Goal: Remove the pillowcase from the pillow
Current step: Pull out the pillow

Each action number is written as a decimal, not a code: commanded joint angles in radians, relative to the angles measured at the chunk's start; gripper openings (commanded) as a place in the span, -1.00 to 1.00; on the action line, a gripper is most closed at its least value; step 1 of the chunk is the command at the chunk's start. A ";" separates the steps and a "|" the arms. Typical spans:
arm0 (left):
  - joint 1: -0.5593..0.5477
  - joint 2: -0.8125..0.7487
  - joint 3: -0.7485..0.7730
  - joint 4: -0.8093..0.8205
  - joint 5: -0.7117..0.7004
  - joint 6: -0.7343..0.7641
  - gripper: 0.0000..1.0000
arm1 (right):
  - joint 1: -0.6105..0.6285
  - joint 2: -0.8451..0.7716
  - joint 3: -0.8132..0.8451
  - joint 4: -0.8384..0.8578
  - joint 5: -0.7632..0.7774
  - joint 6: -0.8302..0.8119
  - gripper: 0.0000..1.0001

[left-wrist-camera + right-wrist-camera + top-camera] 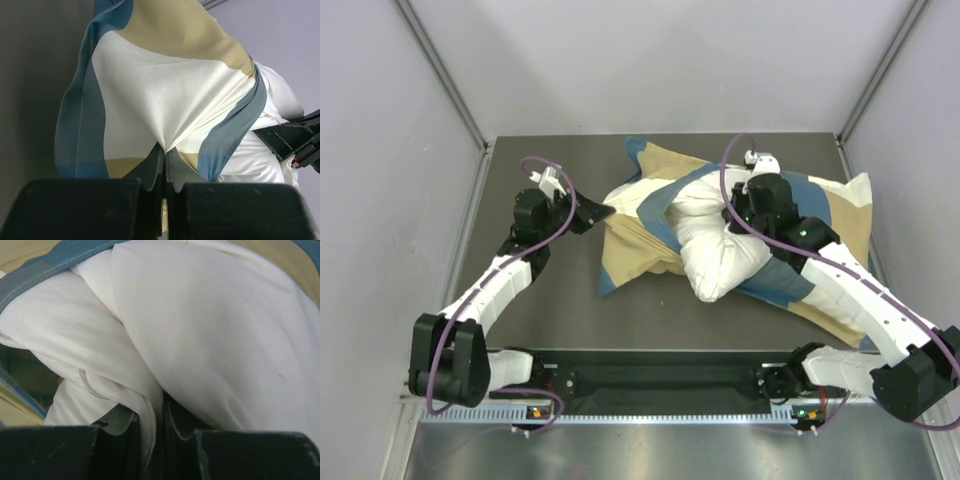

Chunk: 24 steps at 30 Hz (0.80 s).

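Observation:
The checked pillowcase (640, 225) in blue, tan and cream lies bunched across the middle of the table, with its blue edge (80, 125) hanging at the left of the left wrist view. My left gripper (598, 212) is shut on a pinch of the pillowcase (165, 115), which is pulled taut toward it. The plump white pillow (725, 250) bulges out of the cover toward the near side. My right gripper (738, 218) is shut on a fold of the pillow (200, 335), its seam caught between the fingers (117, 422).
The dark table (550, 310) is boxed in by grey walls on the left, back and right. The arms' base rail (660, 385) runs along the near edge. The right arm's link (295, 140) shows at the right of the left wrist view.

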 commanded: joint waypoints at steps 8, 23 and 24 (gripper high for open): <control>0.245 0.076 0.079 0.053 -0.486 0.106 -1.00 | -0.339 -0.111 -0.051 -0.344 0.526 -0.191 -1.00; 0.255 0.121 0.057 0.062 -0.546 0.134 -1.00 | -0.465 -0.135 0.006 -0.332 0.502 -0.223 -1.00; 0.252 0.126 0.048 0.062 -0.549 0.134 -1.00 | -0.473 -0.137 0.011 -0.333 0.510 -0.226 -1.00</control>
